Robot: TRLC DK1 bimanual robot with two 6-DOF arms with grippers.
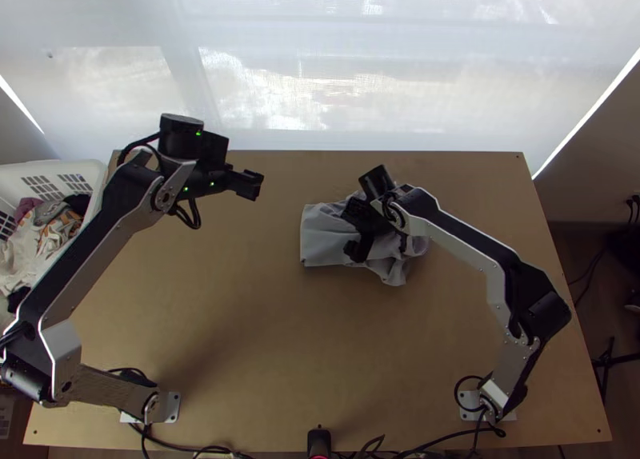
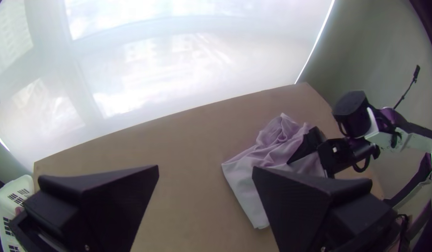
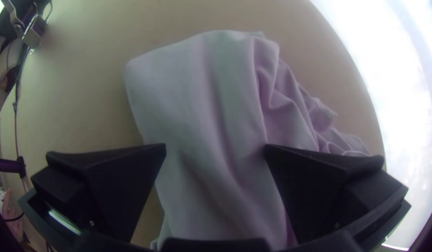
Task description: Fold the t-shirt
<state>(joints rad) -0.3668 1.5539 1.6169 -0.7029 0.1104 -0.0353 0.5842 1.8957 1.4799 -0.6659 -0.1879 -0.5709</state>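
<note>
1. Shirt is kinda bunched, well apart from the basket, long axis roughly pointing at it.
2. Right gripper is nearer, jaws spread over the shirt.
3. Left gripper, jaws also apart, hangs basket-side; right probably grabs first.

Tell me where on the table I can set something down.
The widest free patch of table looks to run from the t-shirt toward the near edge, between the arms' bases. Another lies between the t-shirt and the left arm. It's crowded at the t-shirt, under the right hand.
</note>
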